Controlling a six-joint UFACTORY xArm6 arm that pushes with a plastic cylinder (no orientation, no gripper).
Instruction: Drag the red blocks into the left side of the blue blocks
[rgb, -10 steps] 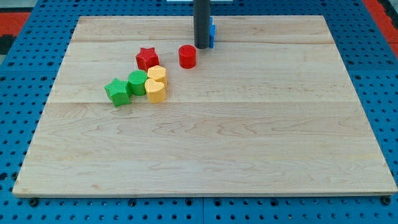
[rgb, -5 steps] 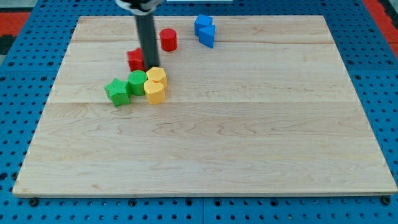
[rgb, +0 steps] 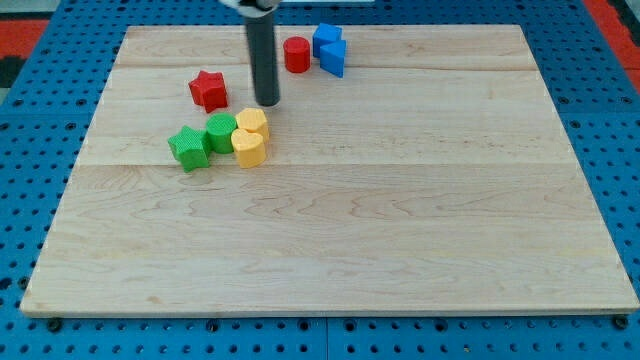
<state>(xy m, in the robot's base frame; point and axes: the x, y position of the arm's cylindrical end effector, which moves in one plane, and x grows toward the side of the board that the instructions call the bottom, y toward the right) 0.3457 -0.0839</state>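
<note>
A red cylinder (rgb: 296, 54) stands near the view's top, just left of two blue blocks (rgb: 329, 49) that sit together, one behind the other. A red star (rgb: 208, 90) lies further left and lower, apart from them. My tip (rgb: 267, 103) rests on the board between the red star and the red cylinder, right of the star, below and left of the cylinder, and just above the yellow blocks. It touches no block.
A green star (rgb: 188, 147), a green cylinder (rgb: 220, 131) and two yellow blocks (rgb: 250, 136) sit clustered below the red star. The wooden board (rgb: 330, 220) lies on a blue pegboard.
The red cylinder has moved up and right to beside the blue blocks. The red star has shifted left. My tip has moved from the blue blocks, left to between the star and the red cylinder.
</note>
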